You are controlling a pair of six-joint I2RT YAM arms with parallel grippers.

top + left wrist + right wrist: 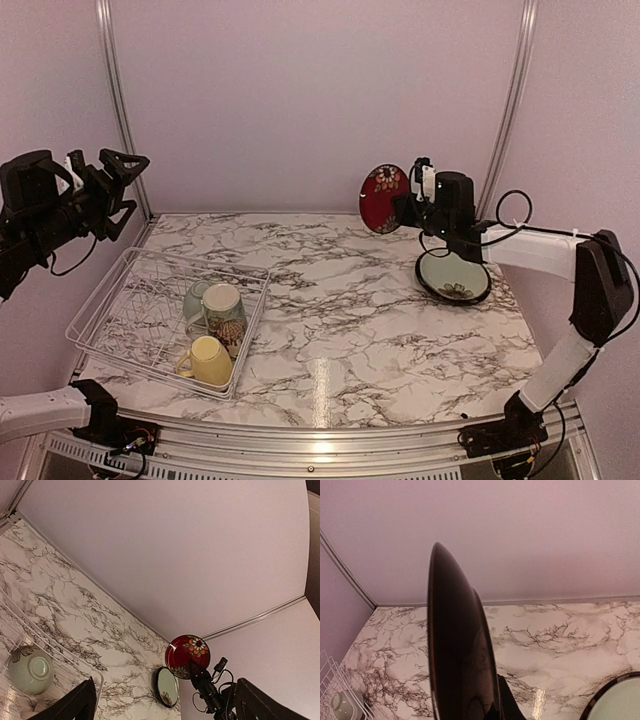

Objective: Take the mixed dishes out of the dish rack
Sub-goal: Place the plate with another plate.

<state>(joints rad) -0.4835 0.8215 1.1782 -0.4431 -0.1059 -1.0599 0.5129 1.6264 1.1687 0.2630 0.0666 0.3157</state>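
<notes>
Dark red patterned plate (pixel 455 645): fills the right wrist view edge-on, its dark underside toward the lens. From above it stands upright on its rim line, clear of the marble table (pixel 350 330), flowered face toward the arm bases, near the back wall right of centre.

Right gripper (pixel 408 208): clamped narrow on the right-hand edge of that plate, held aloft.

Black-rimmed plate (pixel 453 276): lies flat on the table just below and right of the raised plate. Pale green face, small floral motif near its front edge. Cannot tell whether it is one plate or two stacked.

Left gripper (pixel 128 188): raised high at far left, beyond the rack's back corner. Jaws spread wide, nothing between them.

Dish rack (pixel 200 258): white wire basket at the table's left front. Its right end holds three pieces:
- small pale green bowl (pixel 196 297), tipped on its side
- cream floral mug (pixel 225 310), touching the bowl's right side
- pale yellow mug (pixel 207 360), nearest the front, handle to the left

The rack's left part shows only upright prongs.
</notes>
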